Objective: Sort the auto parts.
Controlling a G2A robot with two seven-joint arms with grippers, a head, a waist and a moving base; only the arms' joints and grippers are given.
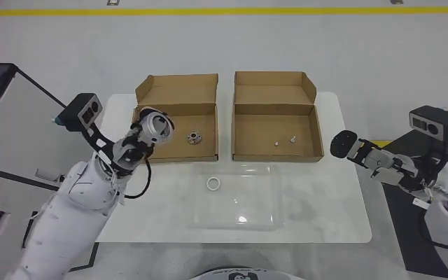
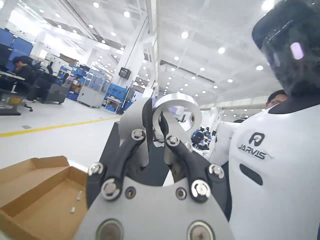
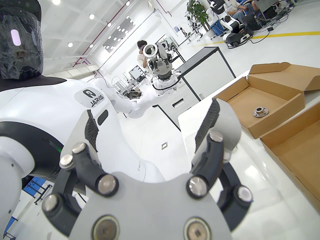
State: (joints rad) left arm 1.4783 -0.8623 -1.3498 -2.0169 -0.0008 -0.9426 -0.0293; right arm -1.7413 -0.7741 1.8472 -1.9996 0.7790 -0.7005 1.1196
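My left gripper (image 1: 155, 128) is raised over the left edge of the left cardboard box (image 1: 175, 150) and is shut on a metal ring (image 2: 177, 116); the same ring (image 3: 150, 50) shows farther off in the right wrist view. A flanged metal hub (image 1: 194, 137) lies in that box (image 3: 275, 116). Two small bolts (image 1: 285, 140) lie in the right cardboard box (image 1: 276, 150). A white ring (image 1: 213, 184) rests on a clear plastic tray (image 1: 238, 210). My right gripper (image 1: 344, 145) hangs open and holds nothing beside the table's right edge, its fingers (image 3: 217, 118) wide apart.
Both boxes stand side by side at the back of the white table (image 1: 329, 217) with their lids folded back. A dark cabinet (image 1: 21, 119) stands off the table's right side. The table's front right part is bare.
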